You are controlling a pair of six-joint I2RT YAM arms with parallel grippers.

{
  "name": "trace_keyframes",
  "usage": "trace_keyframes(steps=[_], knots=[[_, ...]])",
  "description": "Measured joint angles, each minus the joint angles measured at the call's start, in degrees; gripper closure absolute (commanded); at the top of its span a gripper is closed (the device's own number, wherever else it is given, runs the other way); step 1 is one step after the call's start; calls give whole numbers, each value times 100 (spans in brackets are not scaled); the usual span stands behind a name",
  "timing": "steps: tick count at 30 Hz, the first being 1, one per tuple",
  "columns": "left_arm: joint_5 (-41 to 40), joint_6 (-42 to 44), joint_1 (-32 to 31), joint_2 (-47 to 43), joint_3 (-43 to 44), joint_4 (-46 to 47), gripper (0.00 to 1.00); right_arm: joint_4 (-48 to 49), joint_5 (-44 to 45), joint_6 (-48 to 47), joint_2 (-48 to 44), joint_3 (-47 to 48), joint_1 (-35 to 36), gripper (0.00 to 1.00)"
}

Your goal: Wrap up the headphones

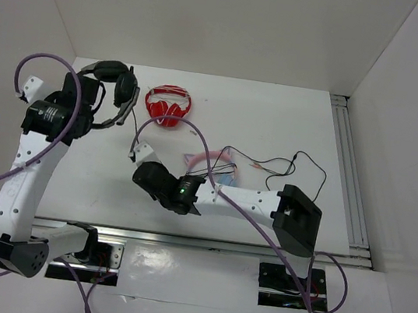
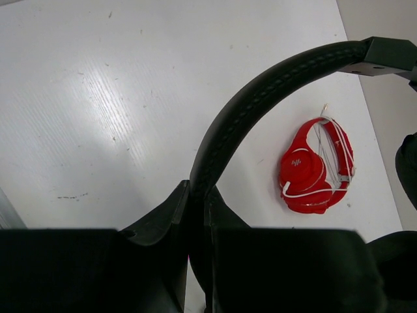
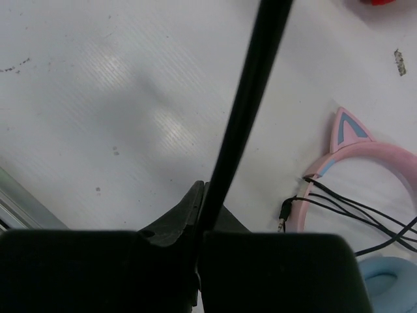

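The black headphones (image 1: 123, 87) hang above the table's far left. My left gripper (image 1: 88, 99) is shut on their padded headband (image 2: 260, 98), which arcs up out of the jaws (image 2: 199, 195) in the left wrist view. Their thin black cable (image 1: 133, 131) drops from the earcups to my right gripper (image 1: 135, 153), which is shut on it. In the right wrist view the cable (image 3: 247, 104) runs taut from the top edge straight into the closed jaws (image 3: 203, 199). More of the thin cable (image 1: 270, 166) lies in loops on the table to the right.
Red headphones (image 1: 168, 105) (image 2: 316, 166) lie on the table beside the black set. Pink-and-blue cat-ear headphones (image 1: 222, 170) (image 3: 365, 156) lie by my right forearm, with thin black cables (image 3: 355, 208) and a jack plug (image 3: 282, 222) across them. A metal rail (image 1: 349, 169) lines the right edge.
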Motion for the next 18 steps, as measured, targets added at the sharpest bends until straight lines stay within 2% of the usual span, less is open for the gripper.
trace_keyframes(steps=[5,11,18], knots=[[221,103,221,37,59,85,100,179,22,-87,0,55,20,100],[551,280,614,258,219,140,100,481,-348,-393,4,68,232,100],[916,350,693,286,-120,437,100,369,-970,-782,367,885,260,100]])
